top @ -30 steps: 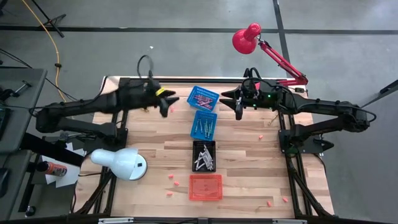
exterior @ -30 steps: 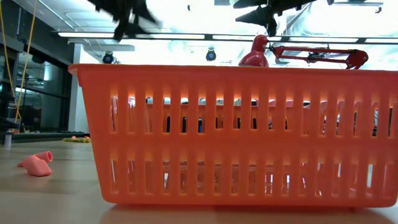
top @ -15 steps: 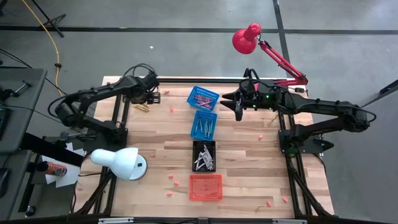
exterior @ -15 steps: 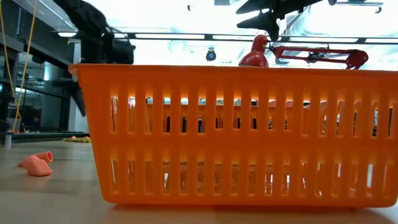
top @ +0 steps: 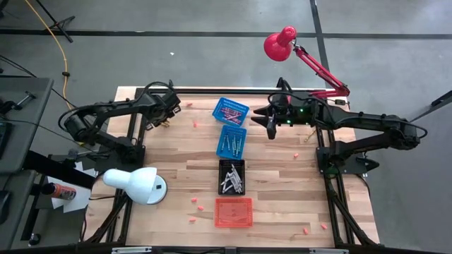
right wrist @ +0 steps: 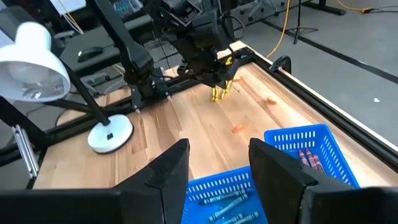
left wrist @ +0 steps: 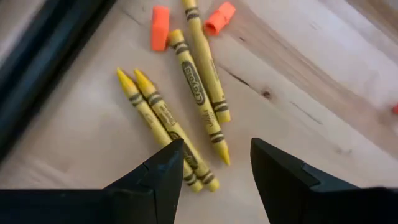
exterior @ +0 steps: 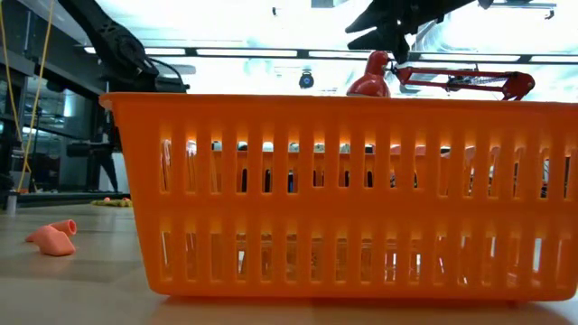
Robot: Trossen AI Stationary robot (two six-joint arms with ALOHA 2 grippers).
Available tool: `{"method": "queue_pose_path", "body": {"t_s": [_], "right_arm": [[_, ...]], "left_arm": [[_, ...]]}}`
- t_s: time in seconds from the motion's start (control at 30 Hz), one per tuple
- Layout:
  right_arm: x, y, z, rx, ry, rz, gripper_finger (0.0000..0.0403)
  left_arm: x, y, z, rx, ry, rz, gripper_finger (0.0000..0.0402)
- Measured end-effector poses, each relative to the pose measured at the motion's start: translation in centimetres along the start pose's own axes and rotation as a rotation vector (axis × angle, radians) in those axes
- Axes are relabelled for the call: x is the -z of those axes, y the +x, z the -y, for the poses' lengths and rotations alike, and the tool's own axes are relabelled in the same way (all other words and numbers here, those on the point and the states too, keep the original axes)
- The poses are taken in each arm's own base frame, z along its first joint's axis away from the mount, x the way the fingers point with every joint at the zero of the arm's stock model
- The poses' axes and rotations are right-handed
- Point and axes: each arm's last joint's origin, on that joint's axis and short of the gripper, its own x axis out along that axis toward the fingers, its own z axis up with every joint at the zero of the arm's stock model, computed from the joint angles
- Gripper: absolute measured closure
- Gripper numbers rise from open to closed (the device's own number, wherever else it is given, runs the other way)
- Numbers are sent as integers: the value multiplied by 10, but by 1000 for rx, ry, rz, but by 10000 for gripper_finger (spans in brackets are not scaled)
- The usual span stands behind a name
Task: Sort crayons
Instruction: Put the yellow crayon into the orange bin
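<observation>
Near the table's far left corner: left gripper (left wrist: 211, 177) above yellow crayons (left wrist: 186, 93).
We see its fingers spread and empty; the right gripper (top: 269, 125) waits open beside the blue baskets (top: 231, 111).

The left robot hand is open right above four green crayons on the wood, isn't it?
Not quite. The crayons are yellow, not green, as the left wrist view shows. The rest holds: there are four, lying on the wood, and the left gripper is open above them.

orange basket (exterior: 343, 194) fills low view — table behind hidden; one yellow crayon (left wrist: 189, 7) cut off
</observation>
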Motion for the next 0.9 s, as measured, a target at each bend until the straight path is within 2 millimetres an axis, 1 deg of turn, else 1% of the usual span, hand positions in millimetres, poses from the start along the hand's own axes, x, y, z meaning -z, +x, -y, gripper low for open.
{"method": "queue_pose_path", "body": {"t_s": [0.13, 0.37, 0.6, 0.67, 0.73, 0.9], "right_arm": [[1, 0, 0, 4, -5, -14, 240], [2, 0, 1, 6, -22, -21, 240], [5, 0, 1, 13, -19, -51, 240], [5, 0, 1, 14, -19, -53, 240], [5, 0, 1, 14, -20, -53, 240], [5, 0, 1, 14, -20, -53, 240]], "left_arm": [[1, 8, 0, -29, -72, -8, 229], [-3, 24, 8, -14, -149, -55, 229], [-5, 27, 8, -25, -192, -74, 235], [-5, 27, 7, -31, -198, -71, 248], [-5, 27, 7, -34, -203, -84, 270], [-4, 27, 4, -51, -192, -101, 350]]}}
